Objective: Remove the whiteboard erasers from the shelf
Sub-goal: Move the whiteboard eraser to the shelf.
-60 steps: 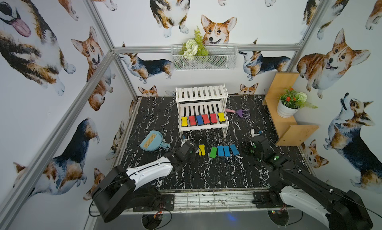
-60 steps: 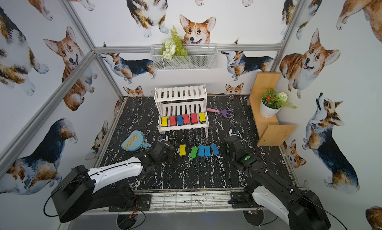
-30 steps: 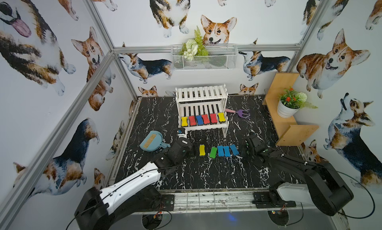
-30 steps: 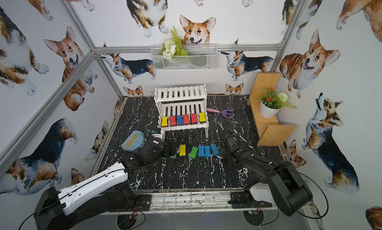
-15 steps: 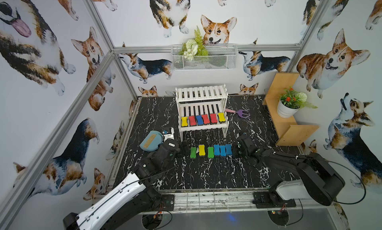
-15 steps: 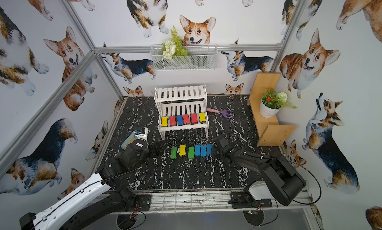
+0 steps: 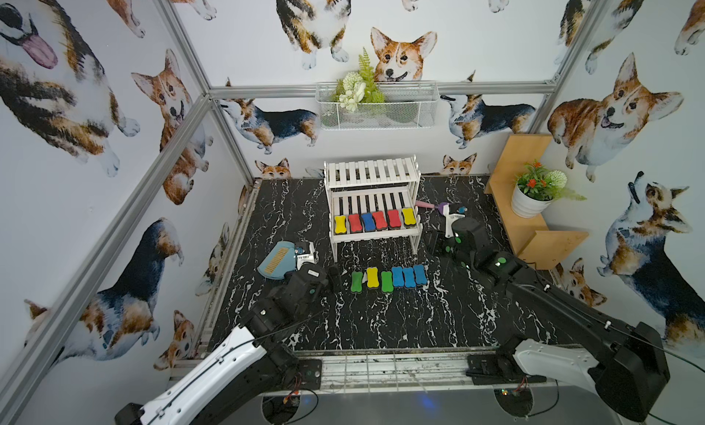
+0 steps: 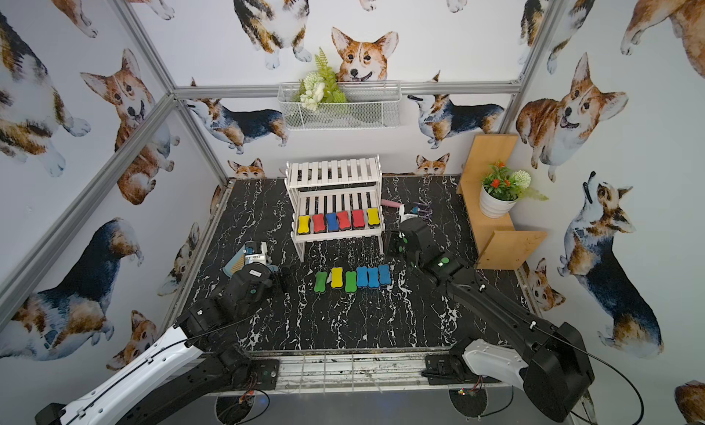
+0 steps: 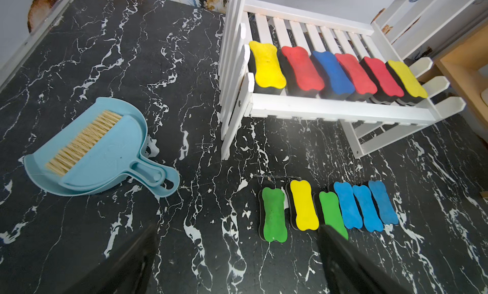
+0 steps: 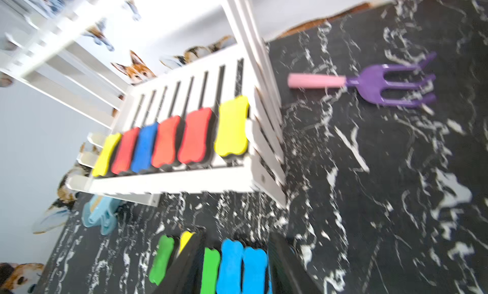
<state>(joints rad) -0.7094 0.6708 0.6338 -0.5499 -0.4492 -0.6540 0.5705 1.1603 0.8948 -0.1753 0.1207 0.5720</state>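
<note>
The white shelf (image 7: 375, 234) (image 9: 330, 105) holds several whiteboard erasers (image 7: 375, 221) (image 10: 169, 144) in a row on its lower tier: yellow, red, blue, red, red, yellow. Several more erasers (image 7: 396, 276) (image 9: 303, 208), green, yellow and blue, lie side by side on the black floor in front. My left gripper (image 7: 335, 279) (image 9: 237, 263) hovers just left of that floor row, open and empty. My right gripper (image 7: 435, 243) (image 10: 237, 266) is beside the shelf's right legs, its jaws apart with nothing between them.
A blue dustpan with brush (image 7: 276, 261) (image 9: 92, 152) lies left of the shelf. A purple-and-pink toy fork (image 7: 431, 205) (image 10: 369, 84) lies to its right. A tan stepped shelf (image 7: 534, 228) with a potted plant (image 7: 528, 201) fills the right side. A wire basket (image 7: 377, 106) hangs on the back wall.
A green eraser now lies at the left end of the floor row, which has closed up leftward. My right gripper has left the row's right end for the shelf's right side, its jaws parting.
</note>
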